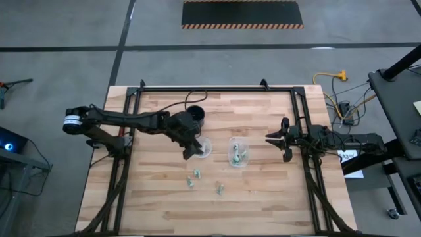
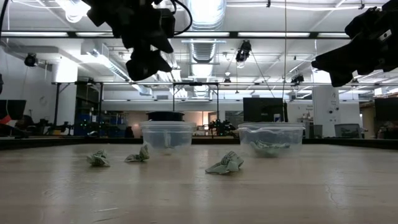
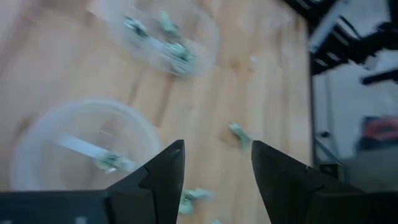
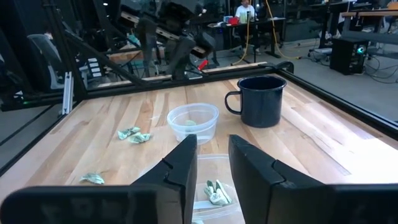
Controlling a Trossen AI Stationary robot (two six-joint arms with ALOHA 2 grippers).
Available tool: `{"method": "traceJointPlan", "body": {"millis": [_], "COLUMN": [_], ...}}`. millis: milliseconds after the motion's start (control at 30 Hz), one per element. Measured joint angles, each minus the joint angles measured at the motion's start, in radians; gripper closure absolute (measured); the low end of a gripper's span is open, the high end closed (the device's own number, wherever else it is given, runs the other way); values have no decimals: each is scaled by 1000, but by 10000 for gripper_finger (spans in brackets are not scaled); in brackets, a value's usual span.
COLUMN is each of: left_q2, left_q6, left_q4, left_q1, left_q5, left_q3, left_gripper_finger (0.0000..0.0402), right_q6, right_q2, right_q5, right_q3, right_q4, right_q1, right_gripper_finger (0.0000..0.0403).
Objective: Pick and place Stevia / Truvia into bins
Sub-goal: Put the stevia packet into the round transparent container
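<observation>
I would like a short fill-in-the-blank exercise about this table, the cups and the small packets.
1. The number of packets lying loose on the table is ____.
2. The left gripper hangs beside the left cup, its fingers ____.
3. Behind the left cup stands a black ____.
4. The right cup holds several ____.

Missing words: three; open; mug; packets

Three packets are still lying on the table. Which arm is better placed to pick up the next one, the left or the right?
Probably the left. The left gripper hangs open above the left cup, close to the loose packets. The right gripper waits beyond the right cup, farther from them.
</observation>
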Motion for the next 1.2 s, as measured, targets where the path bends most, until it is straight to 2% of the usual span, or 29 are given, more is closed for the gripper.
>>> {"method": "traceJointPlan", "body": {"millis": [267, 667, 900, 1200], "left_q2": [-17, -35, -35, -32], "left_q6": [-1, -55, -80, -81], "left_q4": [-10, -58, -90, -168], "left_q1": [-43, -174, -246, -317], "left_q5": [125, 132, 42, -166], "left_q3": [0, -1, -11, -14], "left_gripper_finger": [233, 233, 233, 233], "right_q6": [0, 0, 0, 0], "right_q2": [0, 0, 0, 0], "right_q5": [0, 0, 0, 0], "right_q3": [0, 0, 0, 0], "right_q4": [0, 0, 0, 0], "right_q1": [0, 0, 0, 0], "right_gripper_finger": [321, 333, 322, 318]}}
